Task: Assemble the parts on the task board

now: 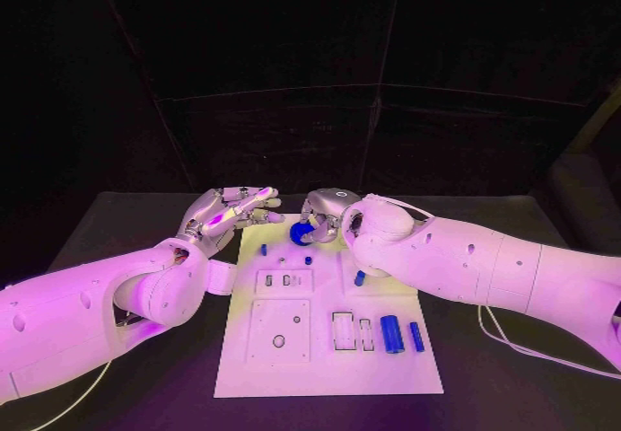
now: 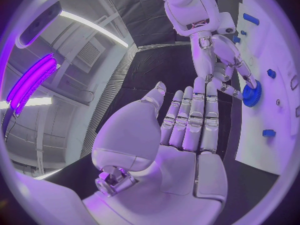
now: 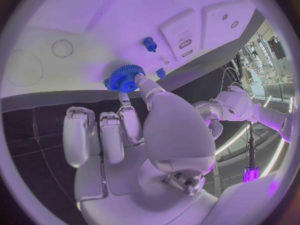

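The white task board (image 1: 324, 370) lies in the middle of the black table. At its far end my right hand (image 1: 333, 214) pinches a blue gear (image 1: 301, 234) between thumb and a finger, the gear touching or just above the board. The right wrist view shows the gear (image 3: 122, 79) at the fingertips of that hand (image 3: 137, 125), over the board (image 3: 94, 20). My left hand (image 1: 231, 214) hovers beside the board's far left corner, fingers straight, holding nothing. In the left wrist view, this hand (image 2: 187, 130) faces the gear (image 2: 252, 93) and the right hand (image 2: 215, 55).
Two blue cylinders (image 1: 391, 333) (image 1: 416, 336) lie at the board's near right beside rectangular recesses (image 1: 343, 330). Small blue pegs (image 1: 263, 250) (image 1: 360, 278) stand further up the board. A pale cable (image 1: 498, 334) runs on the table under my right arm.
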You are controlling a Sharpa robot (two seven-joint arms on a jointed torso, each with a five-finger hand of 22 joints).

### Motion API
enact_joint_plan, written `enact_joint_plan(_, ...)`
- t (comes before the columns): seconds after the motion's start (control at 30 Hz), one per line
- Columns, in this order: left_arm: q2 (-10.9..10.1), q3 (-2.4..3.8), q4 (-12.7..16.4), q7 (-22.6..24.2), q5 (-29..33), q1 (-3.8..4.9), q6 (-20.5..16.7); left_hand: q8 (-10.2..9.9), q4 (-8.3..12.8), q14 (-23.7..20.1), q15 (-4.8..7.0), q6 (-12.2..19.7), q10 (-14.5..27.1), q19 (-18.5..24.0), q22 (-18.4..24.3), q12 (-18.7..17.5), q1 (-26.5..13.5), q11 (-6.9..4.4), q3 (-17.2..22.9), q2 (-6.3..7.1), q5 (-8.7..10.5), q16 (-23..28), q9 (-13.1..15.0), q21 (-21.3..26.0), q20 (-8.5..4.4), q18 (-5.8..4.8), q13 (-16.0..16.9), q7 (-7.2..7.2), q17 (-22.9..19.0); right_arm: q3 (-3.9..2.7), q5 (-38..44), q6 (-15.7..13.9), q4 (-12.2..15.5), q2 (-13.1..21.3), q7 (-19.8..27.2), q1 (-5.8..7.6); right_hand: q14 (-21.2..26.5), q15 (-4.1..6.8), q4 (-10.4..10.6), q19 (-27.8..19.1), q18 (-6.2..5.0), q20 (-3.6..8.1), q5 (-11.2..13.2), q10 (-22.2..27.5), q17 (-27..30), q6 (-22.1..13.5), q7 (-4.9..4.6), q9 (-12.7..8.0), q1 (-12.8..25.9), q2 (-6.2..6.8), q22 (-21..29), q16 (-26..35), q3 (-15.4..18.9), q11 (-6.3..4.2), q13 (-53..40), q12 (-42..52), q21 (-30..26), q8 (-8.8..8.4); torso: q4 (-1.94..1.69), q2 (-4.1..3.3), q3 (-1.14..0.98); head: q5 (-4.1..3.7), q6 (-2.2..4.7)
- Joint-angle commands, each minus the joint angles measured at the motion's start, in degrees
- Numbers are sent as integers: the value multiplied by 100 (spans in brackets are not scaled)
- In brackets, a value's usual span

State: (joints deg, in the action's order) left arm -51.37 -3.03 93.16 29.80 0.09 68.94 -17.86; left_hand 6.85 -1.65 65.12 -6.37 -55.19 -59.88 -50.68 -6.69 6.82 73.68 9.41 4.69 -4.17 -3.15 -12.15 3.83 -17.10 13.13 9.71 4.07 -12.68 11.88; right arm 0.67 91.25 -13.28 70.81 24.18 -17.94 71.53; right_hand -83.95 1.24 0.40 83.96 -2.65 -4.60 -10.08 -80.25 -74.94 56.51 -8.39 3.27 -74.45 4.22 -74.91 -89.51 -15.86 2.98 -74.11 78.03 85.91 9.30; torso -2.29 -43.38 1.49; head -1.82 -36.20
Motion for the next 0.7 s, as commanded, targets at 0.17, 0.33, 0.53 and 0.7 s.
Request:
enact_joint_plan(0.17,-4,2,9,21,-11,7,77,-37,0,32,-19,-40,-38,-41,8,-38,23,8,31,-31,-27,32,-7,19,13,87,-7,-7,8,1,46,215,-29,-34,26,8,-584,-50,45,156,43,-57,-45,43,-1416,-196,-26,39,144,95,-396,-12,115,61,41,-59,10,-127,-1,0,-2,5,-15)
enact_joint_plan(0.33,-4,2,9,20,-11,7,77,-37,0,32,-19,-40,-38,-41,8,-38,23,8,31,-31,-27,32,-7,19,13,87,-7,-7,8,2,45,211,-58,-58,-9,5,-581,-89,44,151,41,-94,8,80,-1403,-520,-70,32,169,186,-387,-6,241,106,73,-91,5,-337,2,2,-3,8,-12)
enact_joint_plan(0.53,-4,2,8,7,-11,7,77,-37,0,32,-19,-40,-38,-41,8,-38,23,8,31,-31,-27,32,-7,19,13,87,-7,-7,8,4,40,377,-103,-82,-69,1,-579,-113,114,144,37,-120,19,112,-1393,-694,-90,45,235,239,-372,-2,427,129,99,-116,-3,-475,2,1,-2,6,-16)
enact_joint_plan(0.7,-6,2,6,-3,-11,7,71,-37,0,32,-19,-40,-38,-41,8,-38,23,8,31,-31,-27,32,-7,19,13,87,-7,-7,8,5,0,577,-108,-83,-89,0,-575,-121,192,135,34,-131,33,134,-1377,-679,-96,58,288,261,-354,6,577,137,115,-132,-11,-490,2,0,-3,10,-24)
